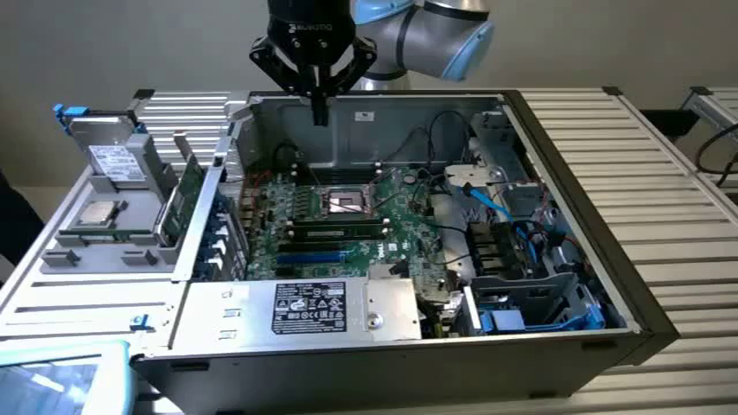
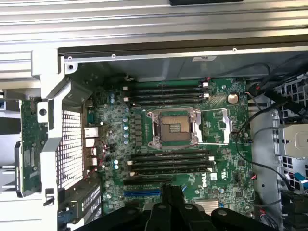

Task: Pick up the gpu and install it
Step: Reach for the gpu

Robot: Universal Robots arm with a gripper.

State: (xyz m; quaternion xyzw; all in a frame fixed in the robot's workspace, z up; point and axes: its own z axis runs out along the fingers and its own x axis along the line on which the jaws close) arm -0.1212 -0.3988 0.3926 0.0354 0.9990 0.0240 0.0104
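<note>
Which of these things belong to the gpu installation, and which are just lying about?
Job:
green circuit-board gpu with silver bracket
black gripper
large green motherboard

Lying about:
silver hard drive with white label
small square silver CPU chip

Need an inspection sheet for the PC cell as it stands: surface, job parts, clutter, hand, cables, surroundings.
Surface: slatted metal table with an open computer case lying on it.
Job's things: gpu stands on edge in the parts tray at the exterior view's left, outside the case; not installed.
Clutter: hard drive and CPU chip in the same tray.
Grippers: hand shut, empty, above the case's far wall, apart from the gpu.
Cables: blue cables and black wires inside the case, beside the motherboard.
Surroundings: plain wall behind.
</note>
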